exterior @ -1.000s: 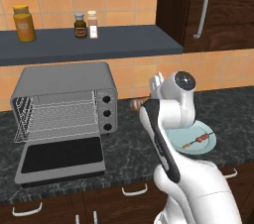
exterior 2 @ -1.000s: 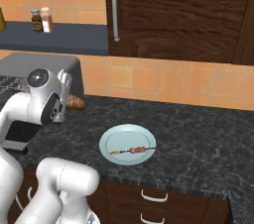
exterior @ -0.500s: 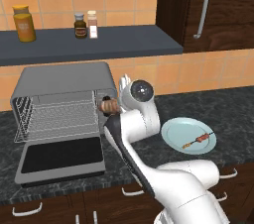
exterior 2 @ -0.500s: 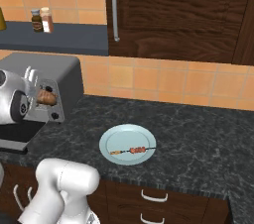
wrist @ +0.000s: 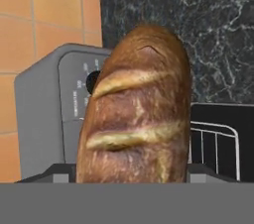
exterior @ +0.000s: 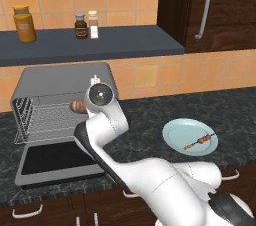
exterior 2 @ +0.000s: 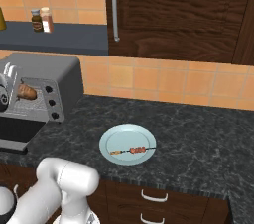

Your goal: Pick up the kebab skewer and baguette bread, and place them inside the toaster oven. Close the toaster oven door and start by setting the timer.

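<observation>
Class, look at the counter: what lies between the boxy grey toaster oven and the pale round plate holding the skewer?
Only bare dark marble counter between oven and plate, in the right base view.

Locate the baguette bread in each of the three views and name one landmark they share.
Left base view: baguette bread left of centre, before the oven's opening.
Right base view: the bread at the far left, by the knob panel.
Hand view: the bread fills the centre.
Shared landmark: the toaster oven.

baguette bread [wrist: 136,109] base cut off below, knobs mostly hidden
</observation>
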You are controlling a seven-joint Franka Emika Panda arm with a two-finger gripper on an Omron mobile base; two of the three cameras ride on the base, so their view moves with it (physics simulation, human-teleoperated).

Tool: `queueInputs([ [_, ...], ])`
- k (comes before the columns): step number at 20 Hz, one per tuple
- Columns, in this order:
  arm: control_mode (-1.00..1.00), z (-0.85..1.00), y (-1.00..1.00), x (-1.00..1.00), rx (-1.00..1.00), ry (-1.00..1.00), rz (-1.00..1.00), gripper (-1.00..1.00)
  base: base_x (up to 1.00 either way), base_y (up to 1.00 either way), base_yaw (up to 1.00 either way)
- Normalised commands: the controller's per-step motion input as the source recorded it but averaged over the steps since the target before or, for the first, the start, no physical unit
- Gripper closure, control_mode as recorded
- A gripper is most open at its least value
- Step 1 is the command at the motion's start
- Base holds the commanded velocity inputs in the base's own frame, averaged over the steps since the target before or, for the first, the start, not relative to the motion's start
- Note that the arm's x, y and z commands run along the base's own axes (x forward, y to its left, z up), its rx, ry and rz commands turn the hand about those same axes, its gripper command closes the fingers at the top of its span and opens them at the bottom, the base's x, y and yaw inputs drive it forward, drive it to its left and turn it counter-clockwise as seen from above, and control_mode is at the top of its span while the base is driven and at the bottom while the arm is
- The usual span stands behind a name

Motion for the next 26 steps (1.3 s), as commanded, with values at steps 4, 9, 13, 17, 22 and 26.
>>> queueInputs([
  [4,-1.0,0.0,0.75,0.2,0.0,0.02,-0.05,1.0,0.0,0.0,0.0],
  [9,-1.0,-0.03,0.63,0.21,0.0,0.03,-0.04,1.0,0.0,0.0,0.0],
  [13,-1.0,-0.23,0.56,0.22,0.0,0.0,-0.02,1.0,0.0,0.0,0.0],
  [17,-1.0,-0.33,0.28,0.35,0.0,0.0,-0.05,1.0,0.0,0.0,0.0],
  [22,-1.0,-0.34,0.18,0.45,0.0,0.0,-0.06,1.0,0.0,0.0,0.0],
  [26,-1.0,-0.31,0.31,0.22,0.0,0.01,-0.04,1.0,0.0,0.0,0.0],
])
